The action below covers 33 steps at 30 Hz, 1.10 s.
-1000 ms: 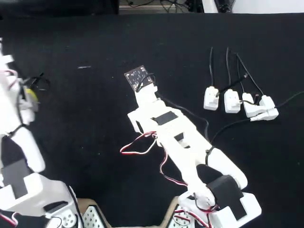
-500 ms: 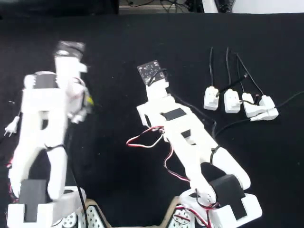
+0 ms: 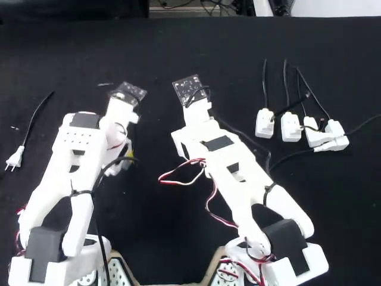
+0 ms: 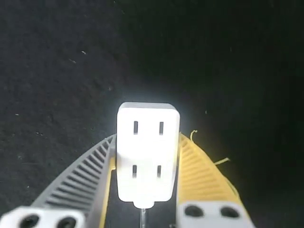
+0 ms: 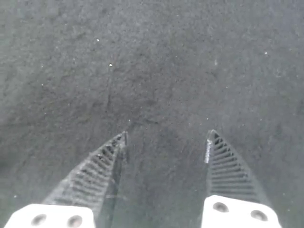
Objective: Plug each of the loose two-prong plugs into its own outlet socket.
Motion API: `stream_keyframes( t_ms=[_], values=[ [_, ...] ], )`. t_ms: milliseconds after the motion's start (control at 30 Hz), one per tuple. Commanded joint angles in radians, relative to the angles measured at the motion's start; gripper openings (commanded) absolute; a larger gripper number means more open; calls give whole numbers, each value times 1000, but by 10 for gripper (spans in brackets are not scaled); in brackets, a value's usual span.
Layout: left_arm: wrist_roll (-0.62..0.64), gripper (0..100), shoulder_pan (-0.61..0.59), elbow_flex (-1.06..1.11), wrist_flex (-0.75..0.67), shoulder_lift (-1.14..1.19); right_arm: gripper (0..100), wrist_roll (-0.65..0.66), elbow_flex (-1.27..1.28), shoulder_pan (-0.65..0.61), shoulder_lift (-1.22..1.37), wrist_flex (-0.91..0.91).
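Your left gripper is clamped on the white outlet socket; hold its slots clear while the right gripper, jaws apart, stays still over bare cloth

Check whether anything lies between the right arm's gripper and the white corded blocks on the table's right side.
Nothing visible does. The right gripper hangs open over bare black cloth, and in the high view plain cloth lies between that arm's tip and the white corded blocks.
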Motion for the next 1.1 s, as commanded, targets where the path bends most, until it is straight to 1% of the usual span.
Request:
stream_keyframes(
  t_ms=[0, 267, 633, 733, 800, 867, 967, 1067],
  values=[
    [-35, 29, 12, 24, -26, -48, 244, -11, -5, 18, -58, -20],
    [-41, 30, 12, 130, -146, -55, 244, -11, -5, 18, -53, -18],
    [-41, 34, 10, 128, -144, -52, 244, -11, -5, 18, -51, -21],
    [-58, 40, 10, 127, -141, -46, 244, -11, -5, 18, -51, -21],
    [-101, 88, 10, 117, -101, -44, 244, -11, -5, 18, -51, -21],
    [-126, 166, 10, 102, -51, -44, 244, -11, -5, 18, -51, -21],
    [-127, 257, 8, 65, 31, -55, 244, -11, -5, 17, -51, -23],
    [-129, 257, 7, 4, 95, -55, 244, -11, -5, 17, -51, -23]
  ],
)
